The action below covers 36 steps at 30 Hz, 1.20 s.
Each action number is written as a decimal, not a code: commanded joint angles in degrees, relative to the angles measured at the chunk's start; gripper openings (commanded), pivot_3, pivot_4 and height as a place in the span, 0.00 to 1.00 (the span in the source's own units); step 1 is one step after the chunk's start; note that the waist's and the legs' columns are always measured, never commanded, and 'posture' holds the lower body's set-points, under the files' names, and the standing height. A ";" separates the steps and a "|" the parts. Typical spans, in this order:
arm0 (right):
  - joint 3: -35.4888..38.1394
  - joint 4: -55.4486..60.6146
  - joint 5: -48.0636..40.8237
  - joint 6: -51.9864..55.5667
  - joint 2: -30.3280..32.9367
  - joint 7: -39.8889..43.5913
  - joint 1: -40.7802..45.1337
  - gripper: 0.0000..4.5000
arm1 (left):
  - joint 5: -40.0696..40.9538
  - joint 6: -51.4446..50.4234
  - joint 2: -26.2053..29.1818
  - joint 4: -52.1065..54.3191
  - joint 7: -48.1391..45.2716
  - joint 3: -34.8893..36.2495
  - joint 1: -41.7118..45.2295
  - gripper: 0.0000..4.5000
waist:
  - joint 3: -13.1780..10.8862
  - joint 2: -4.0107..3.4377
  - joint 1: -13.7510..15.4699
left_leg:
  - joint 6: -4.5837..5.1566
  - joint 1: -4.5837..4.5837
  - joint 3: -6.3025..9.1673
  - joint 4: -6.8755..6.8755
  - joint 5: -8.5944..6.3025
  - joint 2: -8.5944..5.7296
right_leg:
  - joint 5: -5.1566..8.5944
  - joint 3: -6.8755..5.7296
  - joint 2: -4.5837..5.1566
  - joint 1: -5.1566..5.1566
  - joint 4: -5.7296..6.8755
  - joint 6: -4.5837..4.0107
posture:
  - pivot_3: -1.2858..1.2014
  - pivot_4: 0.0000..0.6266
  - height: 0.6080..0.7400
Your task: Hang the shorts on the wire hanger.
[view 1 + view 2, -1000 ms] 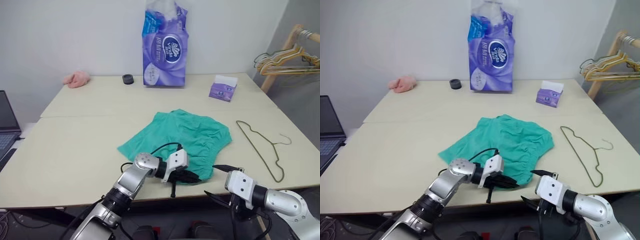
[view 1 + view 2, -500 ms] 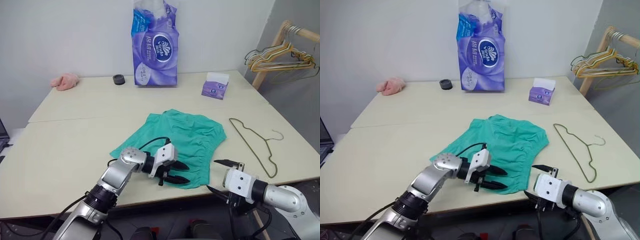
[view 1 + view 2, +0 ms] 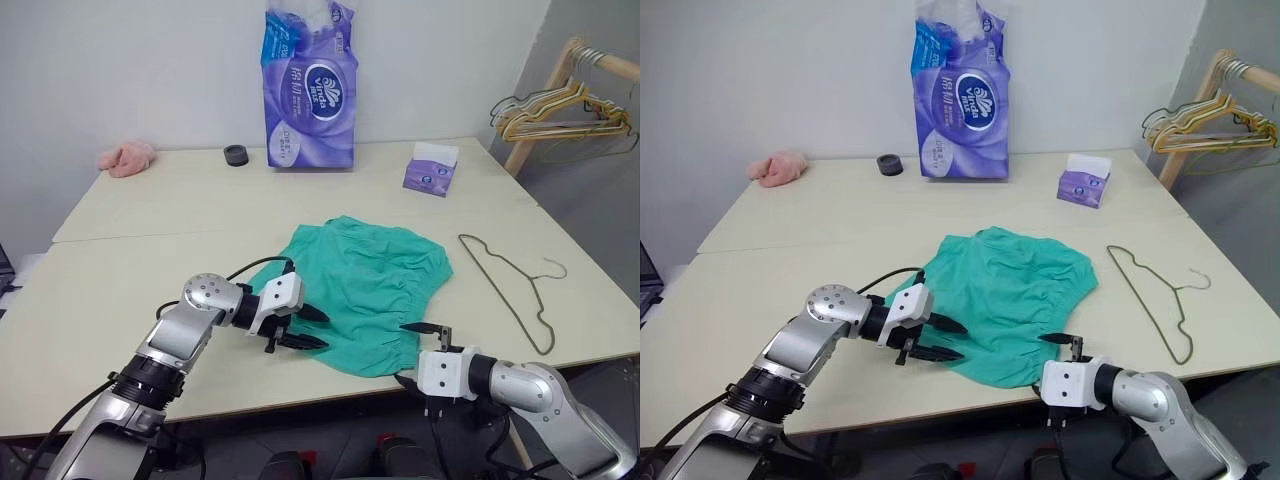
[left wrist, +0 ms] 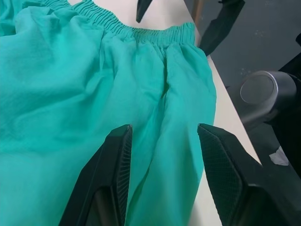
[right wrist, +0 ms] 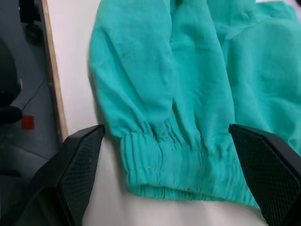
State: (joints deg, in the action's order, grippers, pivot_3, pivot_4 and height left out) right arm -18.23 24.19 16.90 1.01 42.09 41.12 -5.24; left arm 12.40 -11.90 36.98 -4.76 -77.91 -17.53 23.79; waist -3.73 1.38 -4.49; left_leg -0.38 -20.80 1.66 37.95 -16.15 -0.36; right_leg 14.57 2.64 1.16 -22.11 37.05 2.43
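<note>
Beige tabletop [image 3: 120, 250] carried the shorts [image 3: 370, 280] centrally, hanger [image 3: 510, 285] at 3 o'clock. Left gripper [image 3: 300, 327] had just released them, jaws now apart; right gripper [image 3: 420, 350] gaped at the waistband, regrasping likely.

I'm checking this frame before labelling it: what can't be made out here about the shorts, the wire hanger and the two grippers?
- Shorts: underside hidden by the cloth itself; both wrist views cut them off at their edges.
- Wire hanger: too thin in the head views to tell whether it lies fully flat.
- Right gripper: lower finger partly hidden behind the table edge.
- Left gripper: open; contact with the cloth cannot be told.
</note>
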 commanded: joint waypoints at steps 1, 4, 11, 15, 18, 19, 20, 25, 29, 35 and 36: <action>0.43 -1.76 1.41 -2.10 0.60 -0.25 0.85 0.87 | 0.90 0.79 0.70 1.24 0.42 2.09 -0.92 0.53 | 0.00 0.00 -0.01 | 0.00 0.00 0.01 0.00 0.00 0.01 | 0.00 -0.01 0.00 0.00 0.01 0.00 | 0.48 0.06 1.00; 1.04 -1.95 0.45 -3.37 0.62 0.44 1.20 0.63 | -0.77 3.71 2.68 -0.95 0.31 2.56 -2.18 0.53 | 0.00 0.00 -0.02 | 0.00 0.01 0.01 0.00 0.00 0.01 | 0.00 0.00 -0.01 0.00 0.04 -0.01 | 0.48 0.06 1.00; 1.37 -1.97 -0.26 -5.59 -0.11 0.30 1.67 0.10 | -1.05 5.53 2.18 -7.75 5.50 6.05 -0.28 0.53 | 0.00 0.00 0.26 | 0.00 0.00 0.01 0.02 0.00 0.01 | -0.01 -0.01 0.00 -0.01 0.05 0.00 | 0.48 0.06 1.00; 2.33 -2.54 -0.69 -6.11 0.46 0.38 1.35 0.01 | -1.16 6.07 1.58 -9.00 6.94 6.94 0.05 0.53 | 0.00 -0.01 0.67 | 0.00 0.00 -0.01 0.03 0.00 0.00 | -0.02 0.01 0.00 -0.01 0.06 0.02 | 0.48 0.05 1.00; 7.16 -5.31 -2.43 -7.49 4.73 1.34 -0.82 0.01 | -0.97 6.16 2.14 -7.67 5.67 6.62 -1.18 0.53 | 0.00 -0.02 1.09 | 0.00 0.00 -0.01 0.03 0.00 0.00 | -0.02 0.01 0.00 -0.02 0.07 0.01 | 0.48 0.05 1.00; 9.36 -6.79 -3.29 -8.40 6.63 1.73 -1.70 0.01 | -0.66 5.87 2.48 -6.96 4.85 6.47 -1.75 0.53 | 0.00 -0.02 1.20 | 0.00 0.00 -0.03 0.03 0.00 -0.01 | -0.02 0.03 0.00 -0.02 0.07 0.01 | 0.48 0.05 1.00; 11.04 -7.89 -4.04 -9.29 8.12 2.03 -2.36 0.01 | -0.48 5.67 2.81 -6.37 4.15 6.34 -2.20 0.53 | 0.00 -0.02 1.24 | 0.00 0.00 -0.07 0.03 0.00 -0.01 | -0.02 0.05 0.02 -0.02 0.06 0.01 | 0.48 0.06 1.00; 15.95 -14.58 -5.89 -19.14 16.05 4.52 -5.54 0.01 | -0.45 5.11 4.52 -3.54 0.16 4.86 -4.23 0.53 | 0.00 -0.01 1.28 | 0.00 0.03 -0.18 0.04 0.00 -0.01 | -0.03 0.04 0.03 0.01 0.07 0.01 | 0.47 0.06 1.00; 14.93 -18.89 -5.31 -28.88 19.49 5.70 -6.10 0.01 | 0.57 3.73 4.29 -0.67 -2.22 3.90 -5.31 0.53 | -0.02 -0.04 1.18 | 0.00 0.04 -0.28 0.02 0.00 -0.01 | -0.02 0.04 0.02 0.03 0.06 -0.02 | 0.47 0.07 1.00; 12.84 -22.54 -4.04 -36.65 19.87 5.88 -4.05 0.01 | 4.28 -1.35 3.57 3.23 -4.34 3.77 -5.88 0.53 | -0.05 -0.07 1.02 | 0.00 0.05 -0.28 0.03 0.00 0.02 | -0.02 0.06 -0.01 0.02 0.08 -0.02 | 0.46 0.07 1.00; 12.61 -22.66 -4.37 -36.27 19.28 5.87 -3.22 0.01 | 4.08 -0.73 3.84 3.90 -5.03 3.22 -6.29 0.53 | -0.05 -0.08 1.01 | 0.00 0.05 -0.27 0.03 0.00 0.02 | -0.02 0.06 -0.01 0.02 0.08 -0.02 | 0.46 0.08 1.00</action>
State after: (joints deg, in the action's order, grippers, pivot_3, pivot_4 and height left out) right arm -5.74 1.45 12.96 -34.54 61.52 46.49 -9.79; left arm 15.43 -12.68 40.50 -3.38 -81.89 -14.23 17.67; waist -3.78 1.30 -3.48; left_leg -0.38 -20.75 1.39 37.98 -16.15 -0.34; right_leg 14.55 2.70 1.15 -22.09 37.13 2.41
